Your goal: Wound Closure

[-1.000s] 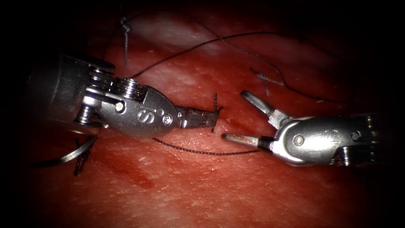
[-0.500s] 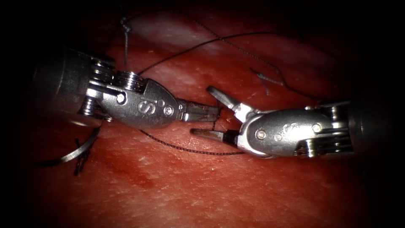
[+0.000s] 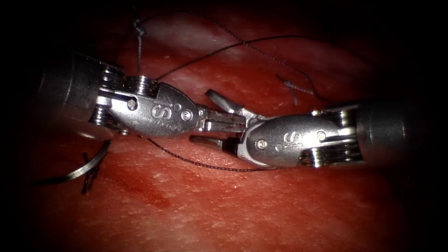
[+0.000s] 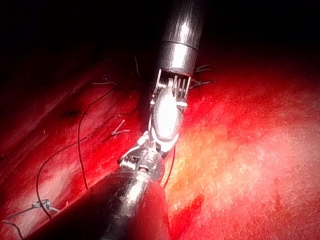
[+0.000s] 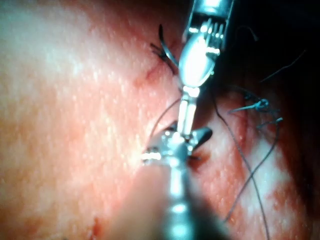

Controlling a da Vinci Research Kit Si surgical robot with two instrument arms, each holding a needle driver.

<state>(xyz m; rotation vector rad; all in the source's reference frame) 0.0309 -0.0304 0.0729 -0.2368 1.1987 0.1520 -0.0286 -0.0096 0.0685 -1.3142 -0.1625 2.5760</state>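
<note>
Gripping thread (image 3: 205, 163), left end effector (image 3: 231, 123) closed; right end effector (image 3: 212, 119) open; needle (image 3: 77, 171) lying free

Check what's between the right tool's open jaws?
Endoscope view: the left tool, shut on thread. Right tool holds nothing; needle lies free on the tissue.

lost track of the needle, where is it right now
In the endoscope view the needle lies loose on the tissue at far left, just below the left tool, held by neither tool.

You'll see a red fluid streak (image 3: 151, 196) low on the tissue (image 3: 280, 210), one knot (image 3: 139, 29) upper left, a second knot (image 3: 293, 87) above the right tool.
</note>
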